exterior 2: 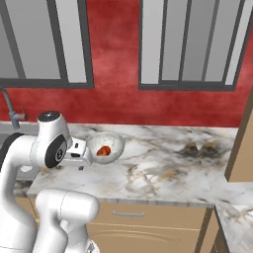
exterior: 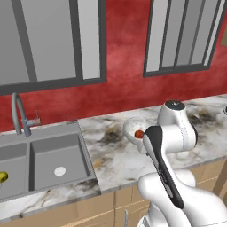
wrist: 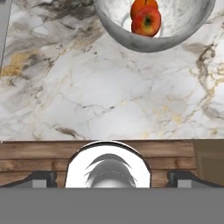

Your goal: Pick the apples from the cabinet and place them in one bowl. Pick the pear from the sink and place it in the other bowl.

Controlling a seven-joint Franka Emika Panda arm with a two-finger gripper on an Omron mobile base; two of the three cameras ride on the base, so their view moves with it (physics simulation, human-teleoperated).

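Both apples (wrist: pixel 146 17) lay touching in the frosted bowl (wrist: pixel 183 30) on the marble worktop (wrist: pixel 109 100), back from its front edge. The empty end effector (wrist: pixel 108 175) stood open over that edge. The pear (exterior: pixel 2 177) sat in the sink (exterior: pixel 53 155).

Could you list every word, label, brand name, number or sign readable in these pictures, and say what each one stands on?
None: no text shows anywhere.
The frosted bowl holding the two apples is unmarked.
The marble counter, the sink with its faucet, and the pear in the left basin carry no label.
The red wall and the windows bear no sign.
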